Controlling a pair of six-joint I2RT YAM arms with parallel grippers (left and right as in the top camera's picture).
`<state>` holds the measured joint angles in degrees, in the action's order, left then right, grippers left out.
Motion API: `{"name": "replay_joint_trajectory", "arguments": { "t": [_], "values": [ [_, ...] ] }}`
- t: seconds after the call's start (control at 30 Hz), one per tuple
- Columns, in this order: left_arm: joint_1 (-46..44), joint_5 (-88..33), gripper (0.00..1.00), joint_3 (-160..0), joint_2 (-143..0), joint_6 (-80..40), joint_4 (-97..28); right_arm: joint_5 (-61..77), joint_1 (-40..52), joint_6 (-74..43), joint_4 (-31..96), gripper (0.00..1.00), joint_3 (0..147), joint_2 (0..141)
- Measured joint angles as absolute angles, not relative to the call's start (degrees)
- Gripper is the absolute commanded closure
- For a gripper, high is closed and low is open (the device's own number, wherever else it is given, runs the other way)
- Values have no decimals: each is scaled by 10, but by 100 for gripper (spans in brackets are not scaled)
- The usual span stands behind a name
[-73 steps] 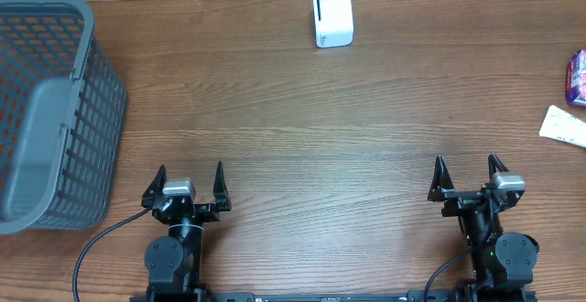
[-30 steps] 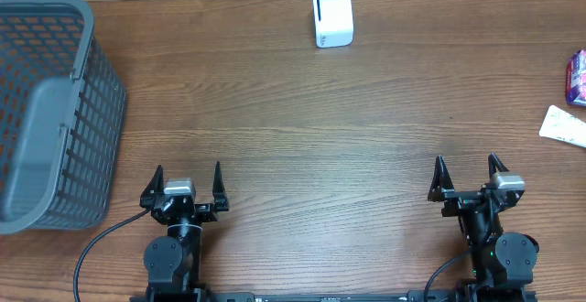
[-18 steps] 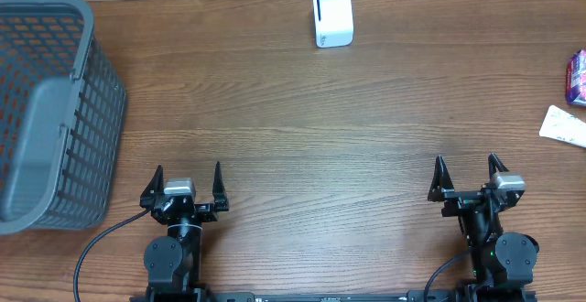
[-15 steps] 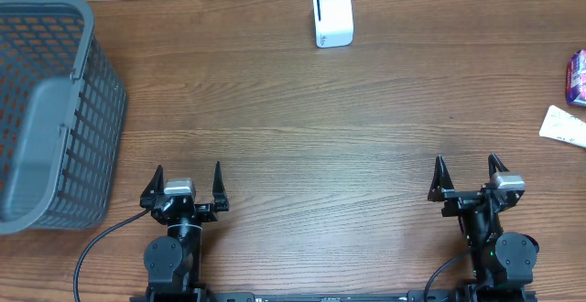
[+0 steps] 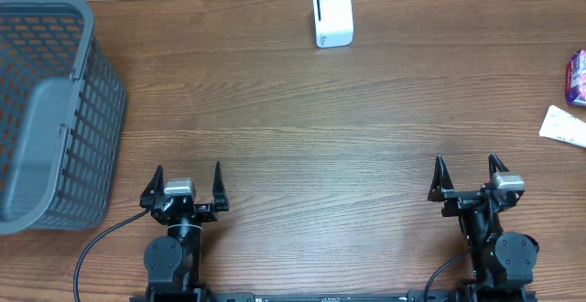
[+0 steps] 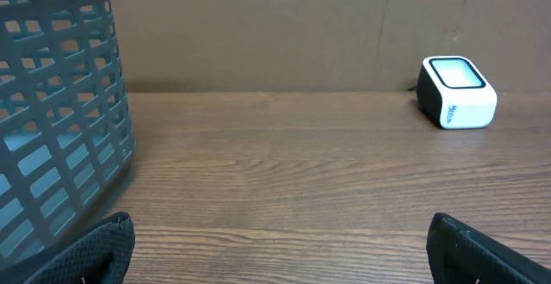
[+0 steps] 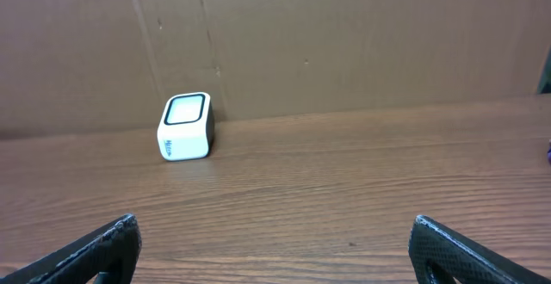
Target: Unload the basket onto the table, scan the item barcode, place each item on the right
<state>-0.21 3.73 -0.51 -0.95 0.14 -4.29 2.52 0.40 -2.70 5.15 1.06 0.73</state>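
Where the worktop is viewed from overhead, a brown wood-grain surface is seen, with the grain running from the left edge to the right edge. The far edge is closed off by a plain brown cardboard wall, on which vertical creases are visible in both wrist views.

A white barcode scanner is stood at the middle of the far edge, just in front of the cardboard wall, with its dark-framed window facing upward. The far-left corner and most of the left edge are occupied by a grey slatted basket, whose contents cannot be made out.

A colourful packet is located at the right edge and is partly cut off by the frame. A white flat item is laid just nearer along the same edge. No barcode can be made out on either. Both are kept well apart from the scanner.

The left gripper and the right gripper are positioned at the near edge, well apart from each other. The fingers of each are spread wide and nothing is pinched between them. A black cable is looped beside the left arm.
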Motion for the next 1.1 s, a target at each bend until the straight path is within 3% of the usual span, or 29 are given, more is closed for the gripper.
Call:
{"name": "replay_joint_trajectory", "arguments": {
  "t": [0.37, 1.1],
  "values": [
    [-2, 37, 0, -5, -10, 2, -43, 25, 4, 32, 51, 0, 11, 7],
    [-2, 37, 0, -5, -10, 1, -43, 25, 4, 43, 51, 0, 11, 7]
  ]
}}
